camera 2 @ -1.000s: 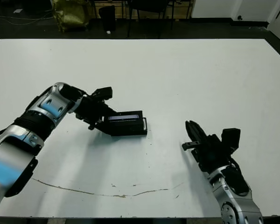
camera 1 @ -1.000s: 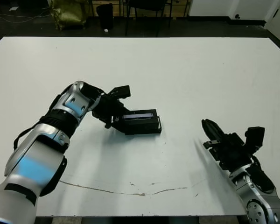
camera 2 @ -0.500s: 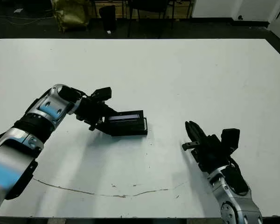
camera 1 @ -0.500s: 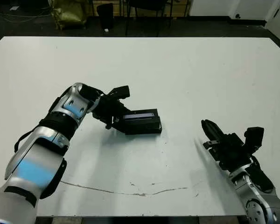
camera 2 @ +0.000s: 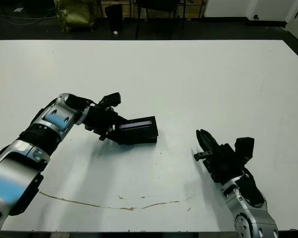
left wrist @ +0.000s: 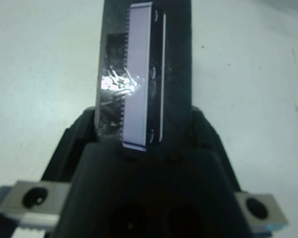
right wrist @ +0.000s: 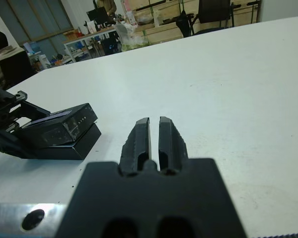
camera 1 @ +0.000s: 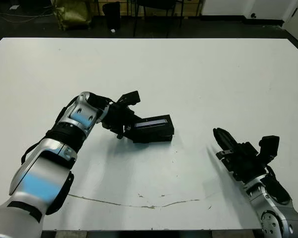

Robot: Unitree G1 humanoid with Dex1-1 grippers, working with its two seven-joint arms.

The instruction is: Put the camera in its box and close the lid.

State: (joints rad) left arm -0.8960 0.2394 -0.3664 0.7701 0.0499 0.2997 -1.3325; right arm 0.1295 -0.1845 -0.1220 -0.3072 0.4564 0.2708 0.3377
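Observation:
The black box [camera 1: 156,135] lies left of the table's middle. The lid [camera 1: 154,122], black with a pale strip along its top, sits on it, a little askew and raised at one end in the right wrist view [right wrist: 59,126]. My left gripper [camera 1: 128,128] is shut on the lid's left end. In the left wrist view the lid [left wrist: 139,74] runs straight out from between the fingers. The camera is hidden. My right gripper [camera 1: 218,134] is shut and holds nothing. It hovers over the front right of the table, well to the right of the box [right wrist: 72,148].
A thin brown crack line [camera 1: 139,203] runs along the white table near its front edge. Chairs and a yellow-green bag [camera 1: 72,12] stand on the dark floor beyond the far edge. A person [right wrist: 2,42] sits far off in the right wrist view.
My left gripper and the lid have shifted slightly to the right, and the lid has turned a little on the box. The right arm has hardly moved.

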